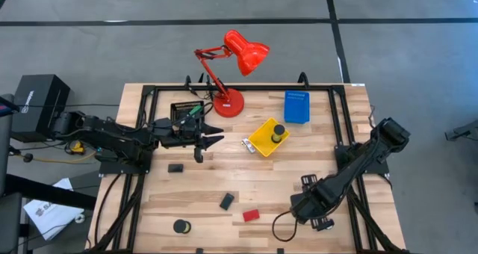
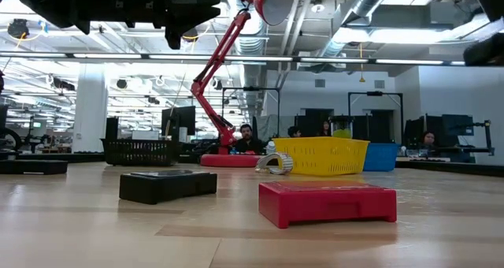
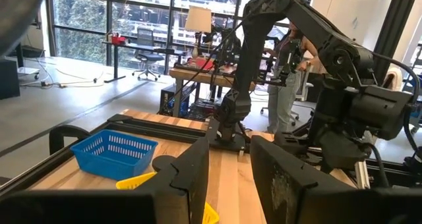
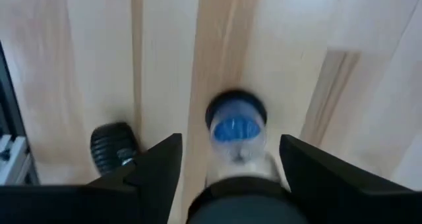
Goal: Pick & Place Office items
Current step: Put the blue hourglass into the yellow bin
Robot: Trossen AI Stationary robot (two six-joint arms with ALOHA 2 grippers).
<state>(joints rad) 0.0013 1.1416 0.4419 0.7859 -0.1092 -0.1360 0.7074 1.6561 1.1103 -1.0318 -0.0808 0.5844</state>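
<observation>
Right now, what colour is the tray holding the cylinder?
Yellow tray; high view shows it best.

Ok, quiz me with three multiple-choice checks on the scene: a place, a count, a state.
1. Where is the cylinder? A in the blue tray; B in the yellow tray; C in the black tray.
2. How many red blocks show? A one; B two; C three.
3. The left gripper is: A shut on a clip; B open and empty; C shut on a block.
Answers: B, the cylinder stands inside the yellow tray's rim; A, only one red block lies on the wood; B, its fingers stand apart around nothing.
</observation>
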